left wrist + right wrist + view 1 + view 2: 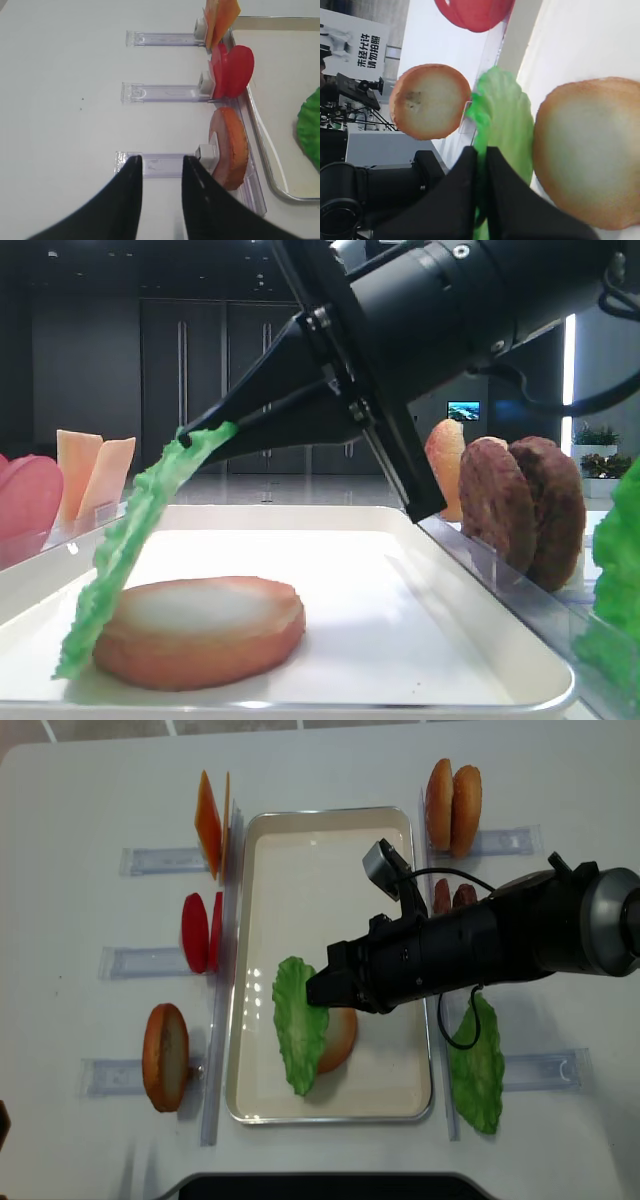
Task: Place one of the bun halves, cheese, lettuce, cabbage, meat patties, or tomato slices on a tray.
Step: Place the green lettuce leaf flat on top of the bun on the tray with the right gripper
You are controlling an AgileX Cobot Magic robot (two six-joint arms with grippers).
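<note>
My right gripper [316,992] is shut on the top edge of a bright green lettuce [298,1025] leaf. In the exterior view the lettuce [125,540] slopes down from the fingertips, its lower end on the cream tray [420,640], and it leans on the left side of a bun half [200,630] lying flat there. The right wrist view shows the black fingers pinching the lettuce [502,115] beside that bun half [590,150]. My left gripper [160,162] is open and empty over the table, left of the tray [260,135], by a bun half [230,147] standing in a clear holder.
Clear holders flank the tray: cheese [210,820], tomato slices [200,932] and a bun half [165,1055] on the left; two bun halves [452,792], meat patties [520,505] and another lettuce leaf [478,1065] on the right.
</note>
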